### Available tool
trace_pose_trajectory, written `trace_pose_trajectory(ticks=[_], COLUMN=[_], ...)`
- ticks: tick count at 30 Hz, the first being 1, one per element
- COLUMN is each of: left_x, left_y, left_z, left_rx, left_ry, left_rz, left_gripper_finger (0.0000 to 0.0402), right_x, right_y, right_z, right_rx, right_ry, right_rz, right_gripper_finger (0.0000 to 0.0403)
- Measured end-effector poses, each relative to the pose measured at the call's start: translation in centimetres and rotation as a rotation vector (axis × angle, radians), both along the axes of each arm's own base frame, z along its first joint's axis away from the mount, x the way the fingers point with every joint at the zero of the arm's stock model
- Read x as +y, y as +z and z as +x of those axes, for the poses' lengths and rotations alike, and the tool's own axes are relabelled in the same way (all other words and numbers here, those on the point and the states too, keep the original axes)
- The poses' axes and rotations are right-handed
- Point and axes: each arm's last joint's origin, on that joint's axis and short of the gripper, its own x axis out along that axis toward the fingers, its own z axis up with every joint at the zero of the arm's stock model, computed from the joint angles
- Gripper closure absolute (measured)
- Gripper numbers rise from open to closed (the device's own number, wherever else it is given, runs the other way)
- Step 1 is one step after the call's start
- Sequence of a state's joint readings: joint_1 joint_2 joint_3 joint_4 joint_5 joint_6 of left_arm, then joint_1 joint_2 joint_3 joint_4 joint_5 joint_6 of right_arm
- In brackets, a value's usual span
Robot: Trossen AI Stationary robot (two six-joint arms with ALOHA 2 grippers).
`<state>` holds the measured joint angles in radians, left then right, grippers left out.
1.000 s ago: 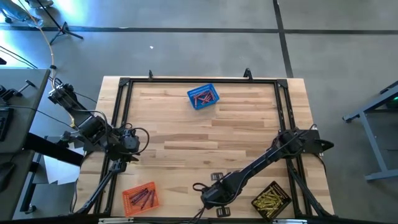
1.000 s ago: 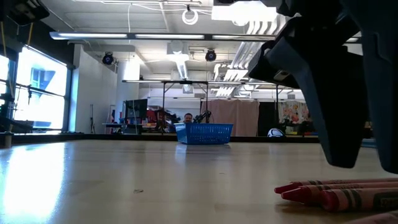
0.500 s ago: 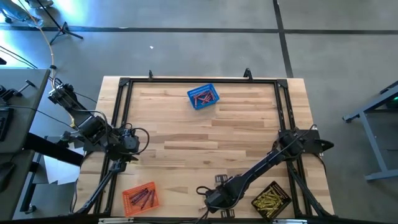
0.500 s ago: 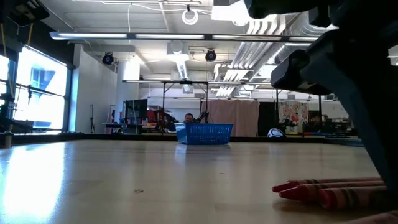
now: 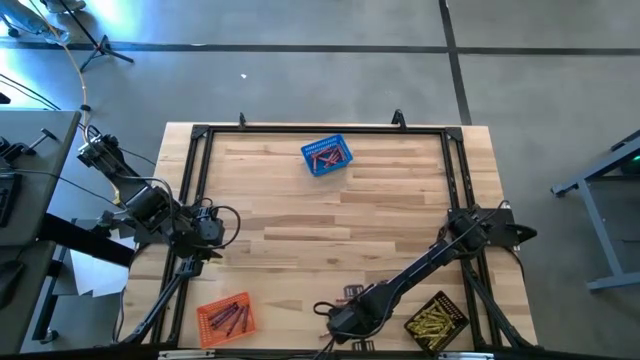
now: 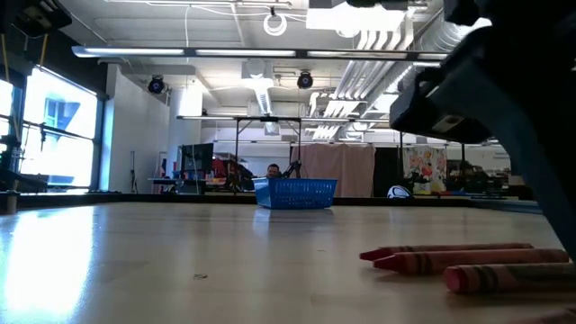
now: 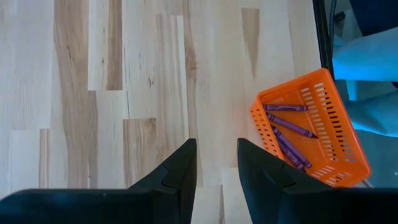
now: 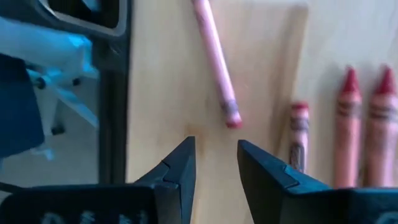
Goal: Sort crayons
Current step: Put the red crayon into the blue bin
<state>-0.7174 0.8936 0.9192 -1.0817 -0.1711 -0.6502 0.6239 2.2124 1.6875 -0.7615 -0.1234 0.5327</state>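
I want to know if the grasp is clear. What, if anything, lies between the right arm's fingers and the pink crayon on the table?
Nothing visible. The right gripper stands open with only bare wood between it and the pink crayon. Three red crayons lie off to one side, not in the path.

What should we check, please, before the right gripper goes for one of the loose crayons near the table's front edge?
1. Right gripper jaws apart and empty: ok.
2. Pink crayon lies ahead of the jaw gap, apart from the others: ok.
3. Three red crayons lie off to one side, outside the jaws: ok.
4. Blue basket with red crayons stands unobstructed at the far edge: ok.
5. Left gripper open, empty, parked by the orange basket: ok.
6. Basket meant for pink: cannot tell.
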Motion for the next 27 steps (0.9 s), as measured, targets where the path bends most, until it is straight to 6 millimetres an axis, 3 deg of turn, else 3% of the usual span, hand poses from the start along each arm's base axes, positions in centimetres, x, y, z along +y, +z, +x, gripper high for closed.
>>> trace_pose_trajectory(ticks=[6, 12, 21, 24, 27], left_x=[0.0, 0.0, 0.0, 0.0, 0.1], left_y=[0.0, 0.0, 0.0, 0.0, -0.1], left_z=[0.0, 0.0, 0.0, -0.1, -0.1], left_rx=[0.000, 0.000, 0.007, 0.010, 0.018], left_ry=[0.000, 0.000, 0.015, 0.015, 0.014], left_rz=[0.000, 0.000, -0.007, -0.006, 0.000], left_gripper_finger=[0.0298, 0.0298, 0.0298, 0.0298, 0.0298], right_x=[0.6, 0.6, 1.5, 1.7, 1.6], right_y=[0.4, 0.4, -1.8, -2.5, -2.7], right_z=[0.9, 1.3, 2.0, 2.0, 2.0], right_rx=[-0.109, -0.190, -0.213, -0.213, -0.207], right_ry=[0.017, 0.004, 0.015, 0.013, 0.008], right_rz=[0.055, -0.003, 0.032, 0.008, 0.003], right_gripper_finger=[0.0301, 0.0301, 0.0301, 0.0316, 0.0358])
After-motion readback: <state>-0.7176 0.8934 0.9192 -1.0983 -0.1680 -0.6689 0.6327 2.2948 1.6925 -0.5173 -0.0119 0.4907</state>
